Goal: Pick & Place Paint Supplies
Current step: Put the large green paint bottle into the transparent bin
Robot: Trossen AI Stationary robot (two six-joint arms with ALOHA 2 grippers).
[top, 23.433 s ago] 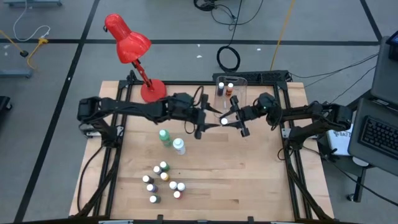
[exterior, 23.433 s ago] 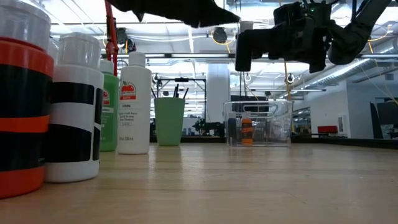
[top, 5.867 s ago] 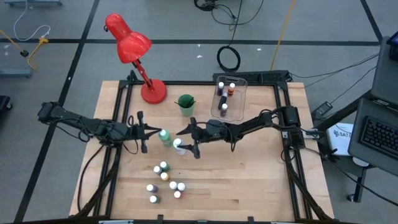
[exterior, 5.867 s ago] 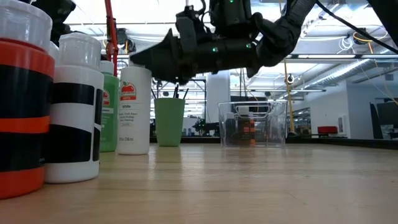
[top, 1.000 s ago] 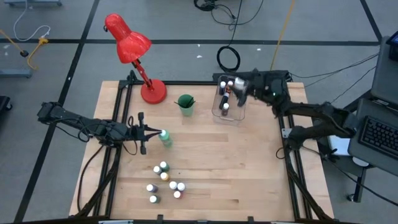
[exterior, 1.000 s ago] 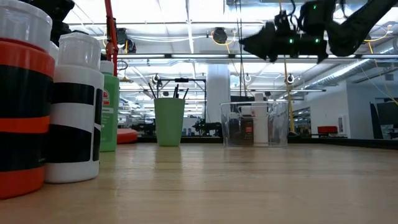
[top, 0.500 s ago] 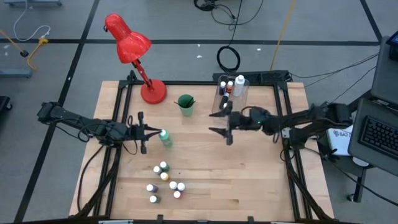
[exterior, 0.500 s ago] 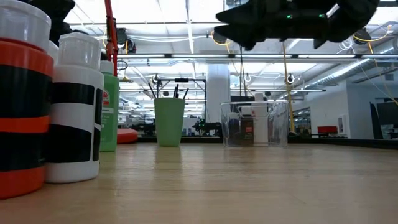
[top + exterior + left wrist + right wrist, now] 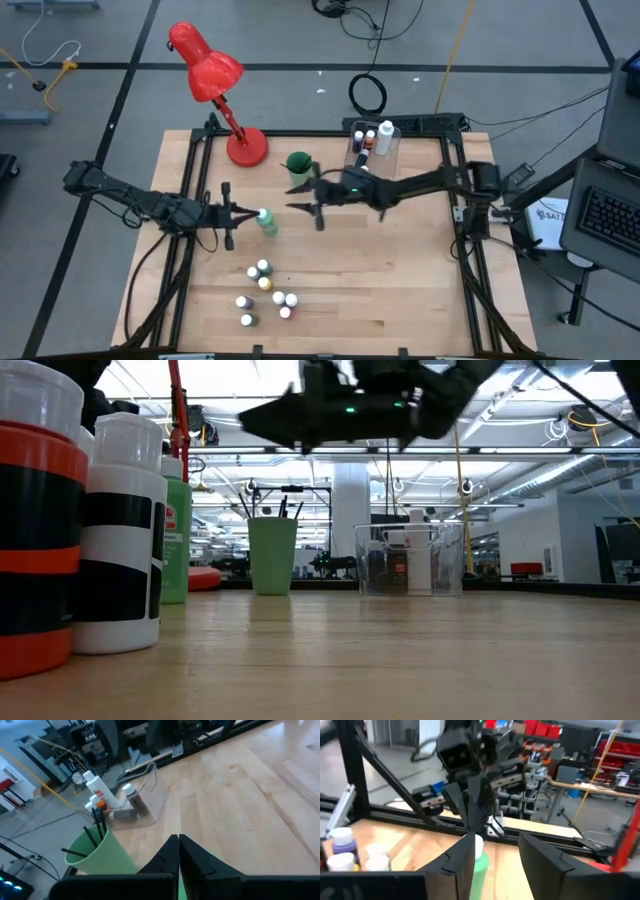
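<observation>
Beside the closed left tool (image 9: pixel 242 213) stands the green bottle (image 9: pixel 266 221), right tool (image 9: pixel 305 205) spread.

Green cup (image 9: pixel 102 856) cut off at edge; bin (image 9: pixel 145 795) contents blurred

High view: overhead, straight down, far, whole counter (image 9: pixel 400 280). Low view: counter height, level, nearest bottles very close. Left wrist view: forward and down, close over the green cup (image 9: pixel 100 852) toward the clear bin (image 9: pixel 142 802). Right wrist view faces the green bottle (image 9: pixel 479 862). High and low views share cup and bin.
</observation>
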